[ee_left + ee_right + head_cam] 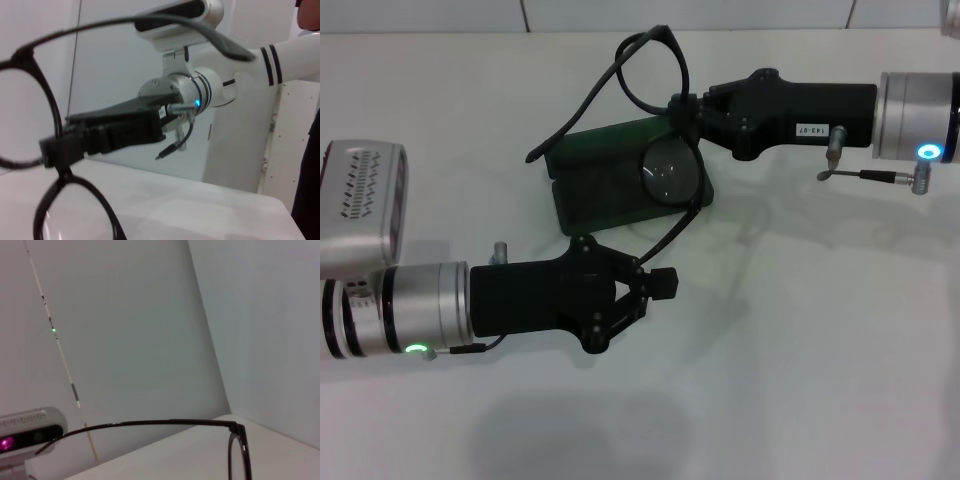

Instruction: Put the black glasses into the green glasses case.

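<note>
**Black glasses held above the open green case**

Item 1: the black glasses [665, 165]. Seen at upper centre of the head view, lifted over the green glasses case [615, 178]. The frame is held by the right gripper [686, 108], whose jaws are closed on the frame near the bridge; this grip is confirmed in the left wrist view, where the black jaws clamp the frame between the two lenses. Both temple arms are unfolded, one reaching down and left toward the left gripper, the other trailing to the left past the case edge.

Handling, as judged: light, thin, somewhat springy at the temples; lenses liable to scratching and the frame to twisting. A hold at the bridge or rim is considered safest; the temples would need folding before the lid could shut.

Item 2: the green glasses case. It rests on the white table [820, 350], lid open, just beneath the lenses.

Item 3: the left gripper [660, 283]. It sits at lower left centre, near the case, jaws drawn narrow and holding nothing.
</note>
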Motion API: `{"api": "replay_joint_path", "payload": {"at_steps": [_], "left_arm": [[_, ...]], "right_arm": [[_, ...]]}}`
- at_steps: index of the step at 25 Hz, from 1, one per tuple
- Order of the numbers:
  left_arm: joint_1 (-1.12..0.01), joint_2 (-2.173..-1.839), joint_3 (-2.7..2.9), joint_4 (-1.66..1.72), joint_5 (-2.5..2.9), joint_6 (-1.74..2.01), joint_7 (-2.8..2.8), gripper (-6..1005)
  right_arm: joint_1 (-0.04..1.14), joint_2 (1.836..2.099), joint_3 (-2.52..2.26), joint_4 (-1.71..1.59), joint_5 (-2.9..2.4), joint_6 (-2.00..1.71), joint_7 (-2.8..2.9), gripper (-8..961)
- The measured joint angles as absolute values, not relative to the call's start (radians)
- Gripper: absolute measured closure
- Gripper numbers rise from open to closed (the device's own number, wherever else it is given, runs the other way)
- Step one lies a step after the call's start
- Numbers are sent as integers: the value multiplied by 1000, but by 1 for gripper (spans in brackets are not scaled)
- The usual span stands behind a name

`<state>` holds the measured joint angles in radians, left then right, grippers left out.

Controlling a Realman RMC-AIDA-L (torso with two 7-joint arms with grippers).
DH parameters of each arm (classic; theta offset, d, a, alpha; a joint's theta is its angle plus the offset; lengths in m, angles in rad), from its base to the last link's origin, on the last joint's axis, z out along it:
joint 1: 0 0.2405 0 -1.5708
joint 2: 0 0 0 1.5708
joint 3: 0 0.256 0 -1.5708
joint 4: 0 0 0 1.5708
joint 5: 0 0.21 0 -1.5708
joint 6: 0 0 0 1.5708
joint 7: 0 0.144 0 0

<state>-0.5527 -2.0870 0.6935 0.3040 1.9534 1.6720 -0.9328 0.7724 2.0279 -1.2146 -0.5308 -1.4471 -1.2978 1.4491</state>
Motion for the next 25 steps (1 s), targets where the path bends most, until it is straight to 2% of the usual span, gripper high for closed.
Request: {"api": "replay_joint_path", "payload": {"at_steps": [13, 25], "left_arm": [[-621, -2083, 690, 309, 1916, 1715, -941, 1001], [-635, -2089, 692, 308, 1861, 1703, -943, 1000]], "right_arm": [[767, 2028, -1277, -520, -1449, -1304, 1447, 889], [766, 2028, -1309, -520, -1448, -1379, 1446, 883]]}}
